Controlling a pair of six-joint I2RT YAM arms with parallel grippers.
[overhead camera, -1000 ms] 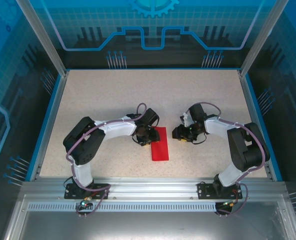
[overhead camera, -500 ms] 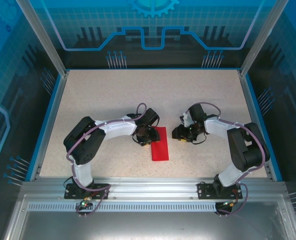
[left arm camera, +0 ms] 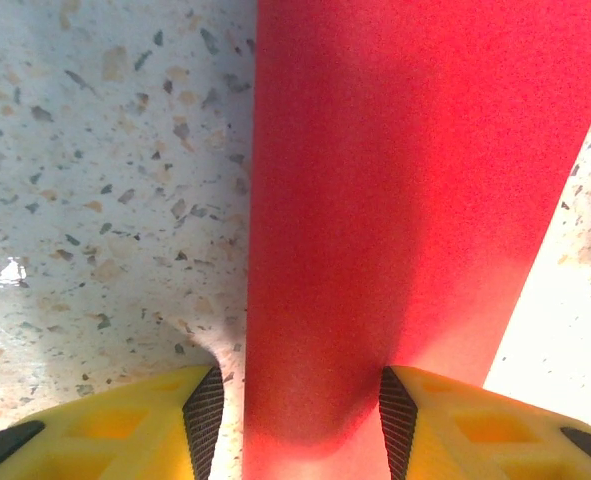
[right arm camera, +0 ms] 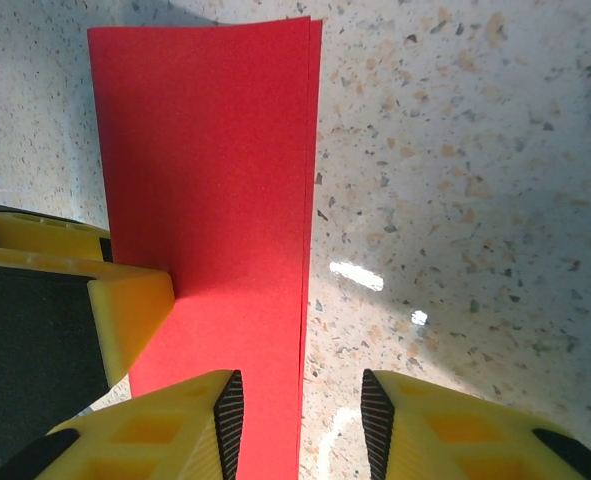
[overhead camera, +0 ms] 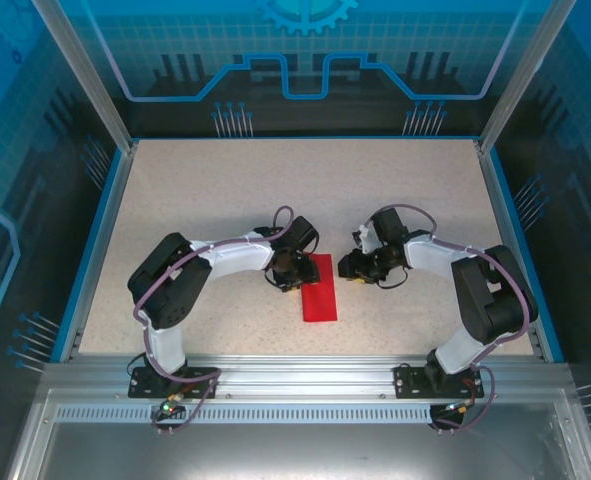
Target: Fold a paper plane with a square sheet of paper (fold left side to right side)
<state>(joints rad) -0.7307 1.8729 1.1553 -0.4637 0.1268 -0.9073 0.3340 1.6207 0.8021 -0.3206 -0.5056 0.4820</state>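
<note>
Left gripper [overhead camera: 293, 277] stands with its jaws spread, set down at the left long edge of the sheet of paper [overhead camera: 319, 290], near that edge's middle. In the left wrist view one yellow finger [left arm camera: 480, 430] lies over the red surface and the other [left arm camera: 115, 435] is over bare table [left arm camera: 105, 170] just beside the paper's edge. The paper lies flat between them. Whether the finger bears down on the sheet cannot be told. Right gripper [right arm camera: 300, 425] is likewise spread, close to the sheet's right long edge. One of its fingers [right arm camera: 155, 430] sits over the red surface and the other [right arm camera: 465, 435] over the table, so that the paper's right edge runs into the gap between them. No contact with the paper can be confirmed. The sheet lies flat near the middle of the speckled table, between the two grippers and nearer the arms' bases than the far wall. It appears as a narrow upright rectangle, red face up. In the right wrist view two layered edges show along its right side, nearly but not exactly aligned. The same view shows a left-gripper fingertip [right arm camera: 130, 305] overlapping the sheet's left edge. Both arms are bent inward toward the sheet, their wrists close to each other.
</note>
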